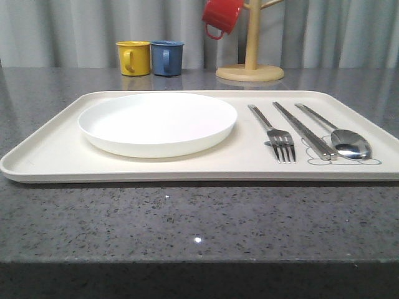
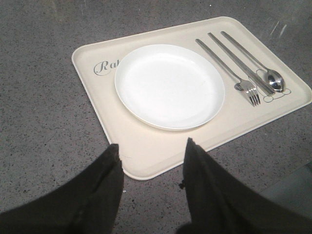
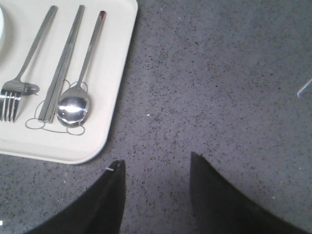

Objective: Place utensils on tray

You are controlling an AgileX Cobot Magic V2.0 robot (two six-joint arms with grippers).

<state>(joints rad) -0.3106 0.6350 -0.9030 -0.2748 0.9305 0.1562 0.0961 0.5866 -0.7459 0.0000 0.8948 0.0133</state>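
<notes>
The cream tray [image 1: 56, 156] [image 2: 146, 151] [image 3: 105, 105] lies on the grey counter. On it rest a round white plate [image 1: 157, 121] [image 2: 169, 85] at the left and, side by side at the right, a metal fork [image 1: 274, 132] [image 2: 242, 84] [image 3: 22, 73], a pair of chopsticks [image 1: 305, 131] [image 2: 240, 62] [image 3: 62, 66] and a spoon [image 1: 349, 142] [image 2: 273, 79] [image 3: 74, 107]. My left gripper [image 2: 152, 146] hangs open above the tray's near-left corner, holding nothing. Off the tray's right edge, my right gripper [image 3: 156, 163] is open over bare counter.
At the back of the counter [image 1: 187, 218] stand a yellow mug [image 1: 134, 57] and a blue mug [image 1: 166, 57]. A wooden mug tree [image 1: 251, 59] behind the tray carries a red mug [image 1: 221, 15]. Grey curtains close the background.
</notes>
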